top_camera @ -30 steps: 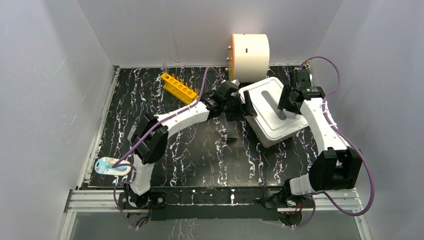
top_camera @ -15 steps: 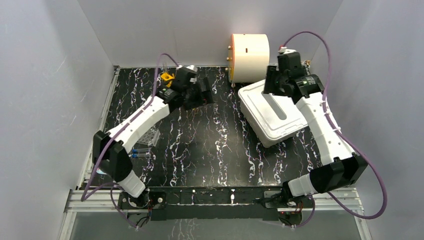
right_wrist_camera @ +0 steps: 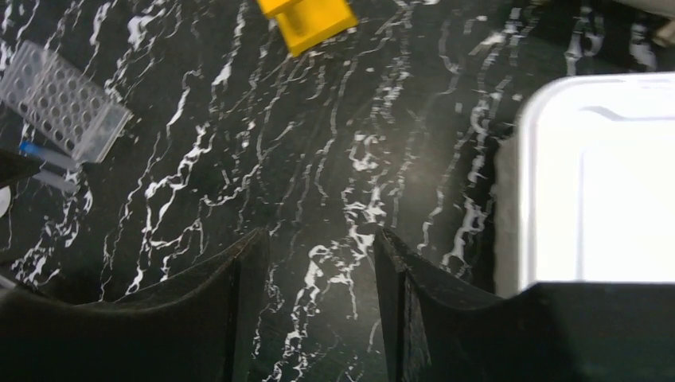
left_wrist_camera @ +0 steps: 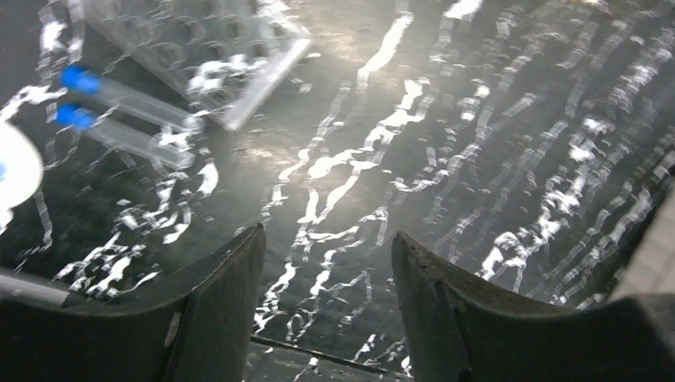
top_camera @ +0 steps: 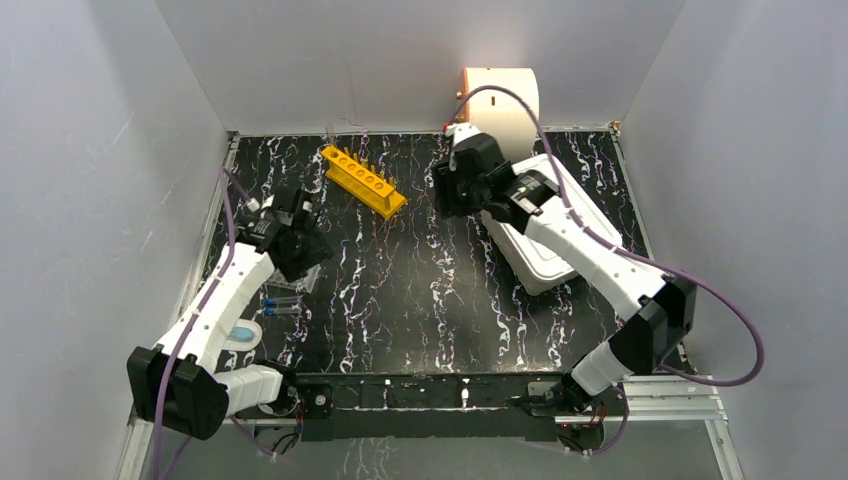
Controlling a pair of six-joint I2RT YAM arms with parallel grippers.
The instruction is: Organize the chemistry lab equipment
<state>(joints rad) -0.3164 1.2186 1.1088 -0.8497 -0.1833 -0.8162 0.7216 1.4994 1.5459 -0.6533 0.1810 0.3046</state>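
The orange tube rack (top_camera: 363, 180) lies at the back left; its end shows in the right wrist view (right_wrist_camera: 306, 20). The clear well plate (top_camera: 303, 276) lies at the left, with two blue-capped vials (top_camera: 280, 303) beside it. Both show in the left wrist view, plate (left_wrist_camera: 199, 48) and vials (left_wrist_camera: 119, 99), and in the right wrist view, plate (right_wrist_camera: 64, 99). My left gripper (top_camera: 298, 250) hovers over the well plate, open and empty (left_wrist_camera: 326, 235). My right gripper (top_camera: 446, 190) is open and empty (right_wrist_camera: 322, 235) above bare table, left of the white tub. Beaker, funnel, triangle and tongs are out of view.
The white tub with its lid (top_camera: 548, 245) sits at the right, also seen in the right wrist view (right_wrist_camera: 597, 175). The cream drum (top_camera: 505, 95) stands at the back wall. A white and blue round item (top_camera: 243, 335) lies near the left front. Grey walls enclose the table.
My left arm swung from the back by the orange rack to the left, over the well plate. My right arm moved from over the tub's lid to the tub's left side.
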